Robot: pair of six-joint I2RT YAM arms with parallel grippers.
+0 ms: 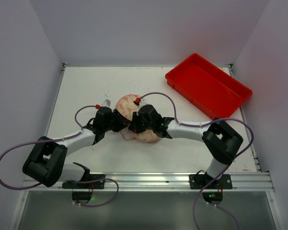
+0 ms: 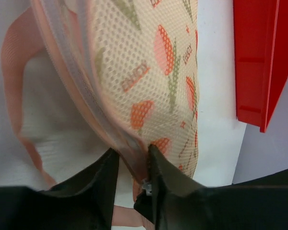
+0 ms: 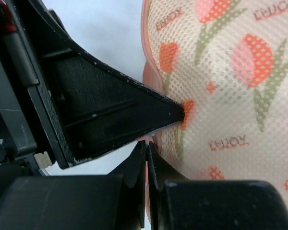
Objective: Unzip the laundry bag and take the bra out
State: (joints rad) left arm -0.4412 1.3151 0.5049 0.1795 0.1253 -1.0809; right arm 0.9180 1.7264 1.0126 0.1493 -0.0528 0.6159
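Observation:
The laundry bag, cream with an orange-pink print, lies at the table's middle between both grippers. My left gripper is closing on the bag's pink zipper edging, which runs up between its fingers; a small metal piece shows at the right finger. My right gripper is shut on a thin pink strip of the bag's edge, beside the printed shell. The left gripper's black finger sits just above it. White fabric with a pink band shows by the edging; I cannot tell if it is the bra.
A red plastic tray stands at the back right, and its rim shows in the left wrist view. Grey walls enclose the white table on three sides. Purple cables loop over both arms.

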